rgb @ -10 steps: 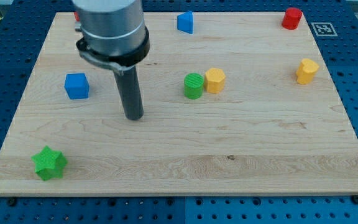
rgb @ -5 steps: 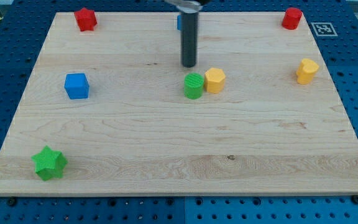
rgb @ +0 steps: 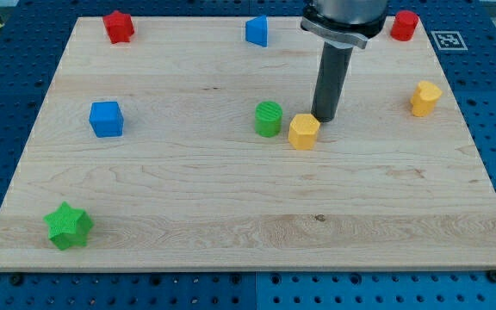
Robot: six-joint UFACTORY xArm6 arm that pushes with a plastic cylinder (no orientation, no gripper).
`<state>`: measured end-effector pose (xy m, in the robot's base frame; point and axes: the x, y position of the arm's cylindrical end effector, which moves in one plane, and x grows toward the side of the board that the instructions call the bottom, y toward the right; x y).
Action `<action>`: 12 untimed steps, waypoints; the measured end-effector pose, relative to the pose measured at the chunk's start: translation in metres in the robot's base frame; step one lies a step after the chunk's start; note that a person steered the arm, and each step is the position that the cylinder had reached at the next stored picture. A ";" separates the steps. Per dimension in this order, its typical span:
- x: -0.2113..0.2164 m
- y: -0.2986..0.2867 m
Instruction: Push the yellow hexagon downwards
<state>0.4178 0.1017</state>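
The yellow hexagon [rgb: 304,132] lies on the wooden board near its middle, just right of and slightly below the green cylinder [rgb: 268,119]. My tip [rgb: 325,118] rests on the board at the hexagon's upper right edge, touching or almost touching it. The dark rod rises from there to the arm at the view's top.
A blue cube [rgb: 106,119] sits at the left and a green star [rgb: 68,226] at the bottom left. A red star [rgb: 118,27], a blue block [rgb: 257,31] and a red block [rgb: 404,25] line the top. A yellow heart-like block [rgb: 425,98] is at the right.
My tip swept from the left-middle up over the green cylinder and across to the hexagon's upper right. The yellow hexagon has shifted down and slightly right, away from the green cylinder.
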 end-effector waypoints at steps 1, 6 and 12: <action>0.012 -0.018; 0.014 -0.040; 0.069 -0.061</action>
<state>0.4867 0.0407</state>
